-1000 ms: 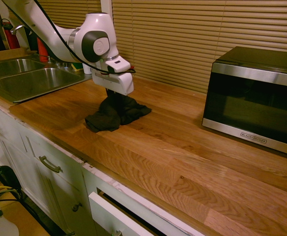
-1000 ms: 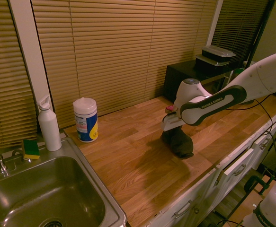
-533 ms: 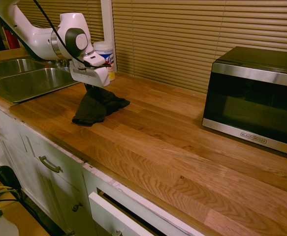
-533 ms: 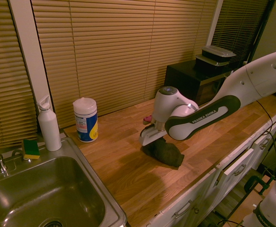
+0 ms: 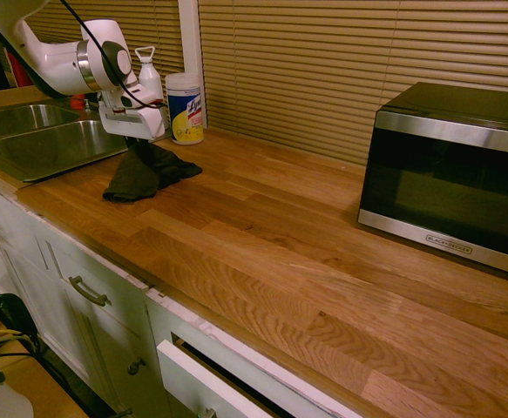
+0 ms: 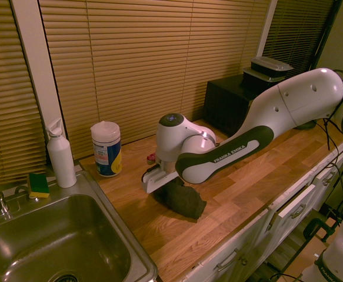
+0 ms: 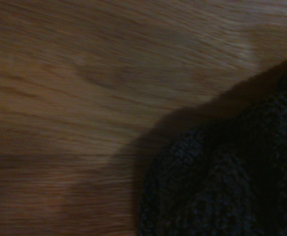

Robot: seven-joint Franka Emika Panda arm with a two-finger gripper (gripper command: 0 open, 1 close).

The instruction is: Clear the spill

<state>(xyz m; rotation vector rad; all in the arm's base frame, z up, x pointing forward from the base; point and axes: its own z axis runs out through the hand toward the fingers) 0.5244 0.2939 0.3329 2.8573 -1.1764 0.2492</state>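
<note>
Evidently, the gripper (image 5: 137, 142) is clenched on the rag (image 5: 140, 174), which spreads in dark folds over the wooden counter (image 5: 288, 261), near the sink (image 5: 57, 139). Wipes (image 6: 106, 150) and a white bottle (image 6: 61, 157) stand by the blinds, a sponge (image 6: 38, 185) sits at the sink's back edge, and the microwave (image 5: 450, 174) is well apart from the rag. Where the spill lies, I cannot tell.

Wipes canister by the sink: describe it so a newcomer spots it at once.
Find the steel sink at the end of the wooden counter. On the counter beside it, near the window blinds, stands an upright cylinder with a white lid: the wipes canister. Its blue and yellow label sets it apart from the plain white bottle.
</note>
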